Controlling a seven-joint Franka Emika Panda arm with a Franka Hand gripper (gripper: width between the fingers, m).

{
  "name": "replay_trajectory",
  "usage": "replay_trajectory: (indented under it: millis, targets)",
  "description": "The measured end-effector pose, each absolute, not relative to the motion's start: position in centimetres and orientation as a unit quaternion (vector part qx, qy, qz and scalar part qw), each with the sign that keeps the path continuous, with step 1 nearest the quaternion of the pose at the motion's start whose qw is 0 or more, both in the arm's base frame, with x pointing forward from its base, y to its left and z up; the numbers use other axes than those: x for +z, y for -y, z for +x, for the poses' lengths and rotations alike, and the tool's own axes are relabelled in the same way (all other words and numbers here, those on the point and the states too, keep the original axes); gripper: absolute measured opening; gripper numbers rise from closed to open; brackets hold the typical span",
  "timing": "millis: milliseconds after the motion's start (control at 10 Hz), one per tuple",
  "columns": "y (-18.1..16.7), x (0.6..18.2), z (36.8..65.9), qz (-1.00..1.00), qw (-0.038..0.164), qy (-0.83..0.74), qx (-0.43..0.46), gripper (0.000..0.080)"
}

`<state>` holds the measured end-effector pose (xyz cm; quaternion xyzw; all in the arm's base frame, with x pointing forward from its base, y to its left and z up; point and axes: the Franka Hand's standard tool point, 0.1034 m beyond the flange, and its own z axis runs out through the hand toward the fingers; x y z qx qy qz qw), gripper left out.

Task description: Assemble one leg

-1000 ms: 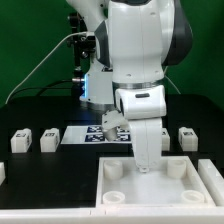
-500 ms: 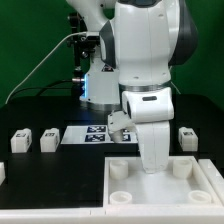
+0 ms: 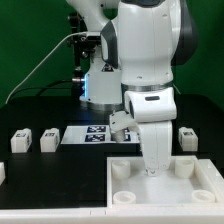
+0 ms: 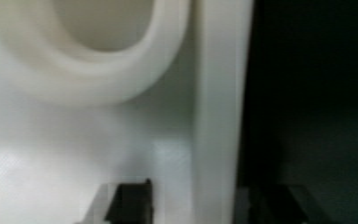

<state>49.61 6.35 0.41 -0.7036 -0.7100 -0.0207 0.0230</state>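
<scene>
My gripper [image 3: 152, 170] reaches straight down onto the far edge of the large flat white panel [image 3: 165, 192] at the front of the table. In the wrist view my gripper [image 4: 202, 192] has its dark fingers [image 4: 131, 200] on either side of the panel's [image 4: 51, 150] edge wall, opening, next to a round corner socket [image 4: 87, 35]. Two small white legs with tags [image 3: 20, 141] [image 3: 48, 139] stand at the exterior view's left, and another leg [image 3: 186, 136] at its right. None is held.
The marker board [image 3: 92, 135] lies flat behind the panel, partly hidden by my arm. A further white part [image 3: 2, 171] shows at the exterior view's left edge. The robot base [image 3: 95, 90] and cables stand behind, before a green backdrop.
My gripper has moved toward the exterior view's right, and the white panel has slid the same way with it. The legs have not moved.
</scene>
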Motion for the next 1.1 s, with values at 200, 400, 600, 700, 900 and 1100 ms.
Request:
replay_trajectory:
  millis: [200, 400, 600, 700, 900, 1100]
  targets:
    - [-6.3, 0.4, 49.6, -0.704, 0.023, 0.71, -0.021, 0.0532]
    - [-6.3, 0.4, 49.6, -0.704, 0.023, 0.71, -0.021, 0.063]
    - [-6.3, 0.4, 49.6, -0.704, 0.023, 0.71, -0.021, 0.0646]
    - [-6.3, 0.4, 49.6, -0.704, 0.023, 0.71, -0.021, 0.0646]
    - [-6.3, 0.4, 49.6, -0.704, 0.023, 0.71, -0.021, 0.0648]
    - [-5.9, 2.0, 50.1, -0.705, 0.016, 0.709, -0.021, 0.0648]
